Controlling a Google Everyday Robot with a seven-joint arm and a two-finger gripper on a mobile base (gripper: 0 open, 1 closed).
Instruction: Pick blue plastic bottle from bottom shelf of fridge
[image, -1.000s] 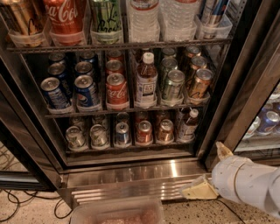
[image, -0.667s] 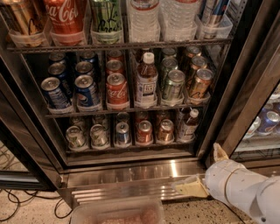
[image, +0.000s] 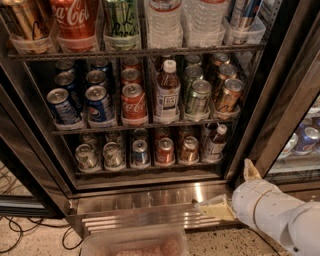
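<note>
The blue plastic bottle stands upright at the right end of the bottom shelf of the fridge, just beside a row of short cans that fills the rest of the rack. The hand hangs low at the right, outside the cabinet, in front of the slatted steel base and below the bottle. Its two tan fingers are spread wide apart and grip nothing.
</note>
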